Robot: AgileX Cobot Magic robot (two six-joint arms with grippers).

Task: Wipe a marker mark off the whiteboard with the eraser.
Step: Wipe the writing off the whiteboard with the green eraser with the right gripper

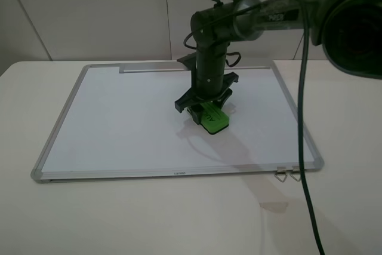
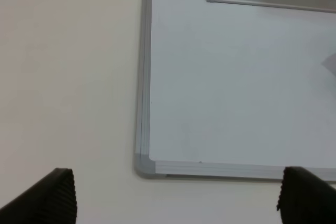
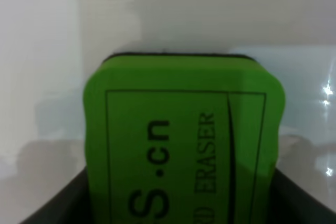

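The whiteboard (image 1: pixel 119 123) lies flat on the table, its silver frame all around and its tray strip along the far edge. My right gripper (image 1: pixel 206 110) reaches down over the board's middle and is shut on the green eraser (image 1: pixel 212 117), which rests tilted on the white surface. The right wrist view is filled by the eraser (image 3: pixel 184 145) with its black lettering, the felt edge facing the board. The left gripper (image 2: pixel 176 198) is open, hanging above the table beside the whiteboard (image 2: pixel 236 77) corner. No marker mark shows in any view; it may be hidden under the eraser.
Two metal clips (image 1: pixel 287 175) stick out from the board's near right corner. A black cable (image 1: pixel 307 165) hangs across the right side of the exterior view. A large dark arm housing (image 1: pixel 352 25) fills the top right. The board sits on a pale table (image 1: pixel 179 219).
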